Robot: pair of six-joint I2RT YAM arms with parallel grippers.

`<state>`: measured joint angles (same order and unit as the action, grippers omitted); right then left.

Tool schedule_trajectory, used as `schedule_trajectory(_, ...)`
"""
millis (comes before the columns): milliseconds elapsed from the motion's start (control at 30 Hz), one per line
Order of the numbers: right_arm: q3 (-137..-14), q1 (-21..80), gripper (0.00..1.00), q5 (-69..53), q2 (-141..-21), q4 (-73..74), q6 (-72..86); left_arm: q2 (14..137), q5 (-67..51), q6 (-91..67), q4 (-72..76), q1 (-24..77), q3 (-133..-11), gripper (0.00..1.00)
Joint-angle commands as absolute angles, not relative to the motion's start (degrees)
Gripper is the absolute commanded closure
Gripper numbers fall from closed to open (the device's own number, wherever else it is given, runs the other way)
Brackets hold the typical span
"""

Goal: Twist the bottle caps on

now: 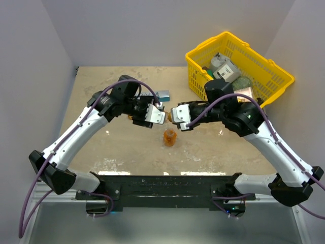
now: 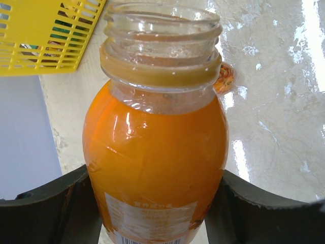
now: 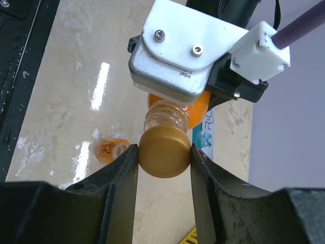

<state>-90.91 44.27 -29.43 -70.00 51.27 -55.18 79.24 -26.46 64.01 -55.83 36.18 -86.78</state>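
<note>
While left hand (image 2: 155,203) clamps bottle (image 2: 152,147), right hand (image 3: 163,170) clamps cap (image 3: 163,151) facing neck rim

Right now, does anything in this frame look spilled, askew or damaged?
Nothing stands out. The left pincer holds an open bottle, the right pincer holds a cap close to its neck, and the second bottle stands uncapped on the table with no spill visible around it.

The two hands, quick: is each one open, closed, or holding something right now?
Left hand: closed on an uncapped orange bottle.
Right hand: closed on a brownish bottle cap, right by that bottle's mouth.
</note>
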Motion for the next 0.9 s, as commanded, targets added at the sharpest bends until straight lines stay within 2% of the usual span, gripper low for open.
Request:
schedule_trajectory(0, -88.3, 45.3, 0.95, -25.1, -67.7, 44.7, -55.0, 77.0, -28.6, 61.4, -55.1, 36.5, -89.5, 1.0)
schedule_trajectory(367, -85.4, 46.5, 0.94, -23.0, -67.7, 40.1, -53.1, 76.8, -31.2, 59.2, -54.1, 36.4, -89.4, 1.0)
schedule_trajectory(600, -85.4, 48.0, 0.93, -25.8, -67.8, 43.5, -59.1, 77.2, -32.4, 57.4, -53.0, 36.3, -90.0, 1.0)
schedule_trajectory(867, -82.4, 48.9, 0.93, -23.5, -67.8, 44.4, -63.5, 76.8, -32.6, 56.5, -52.6, 36.2, -89.8, 1.0)
